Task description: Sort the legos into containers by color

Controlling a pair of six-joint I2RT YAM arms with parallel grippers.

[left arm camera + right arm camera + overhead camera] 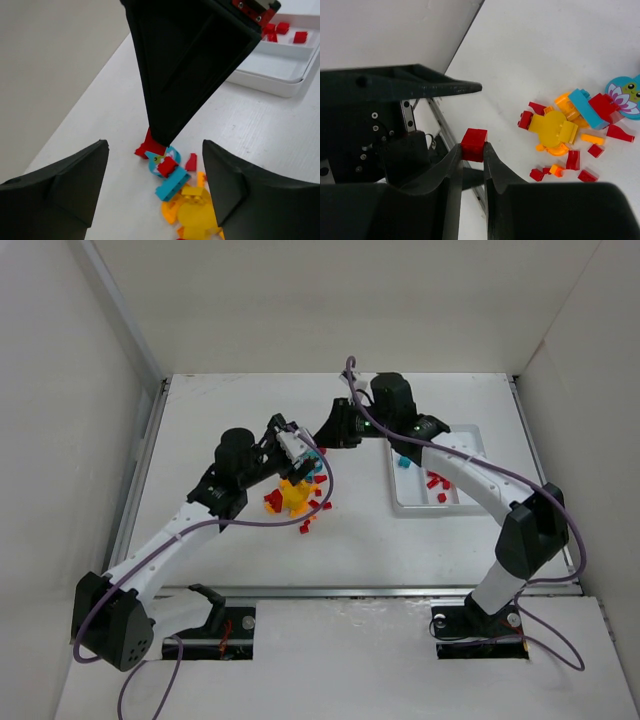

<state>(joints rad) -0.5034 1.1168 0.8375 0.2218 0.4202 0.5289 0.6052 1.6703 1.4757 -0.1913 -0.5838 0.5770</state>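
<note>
A pile of red, orange, yellow and teal legos (296, 497) lies on the table left of centre; it also shows in the left wrist view (182, 192) and the right wrist view (560, 127). My right gripper (473, 148) is shut on a small red brick (474, 144), held above the table beside the pile's far edge (327, 436). My left gripper (155, 172) is open and empty over the pile (303, 462), its fingers on either side of it. The white tray (468, 445) at the right holds several red bricks (437, 482) and a teal one (402, 462).
The right gripper's black body (190, 65) hangs close in front of my left gripper, its tip over a red piece (148, 146). A round teal flower piece (626, 96) lies at the pile's edge. White walls enclose the table; a metal rail (143, 455) runs along its left side.
</note>
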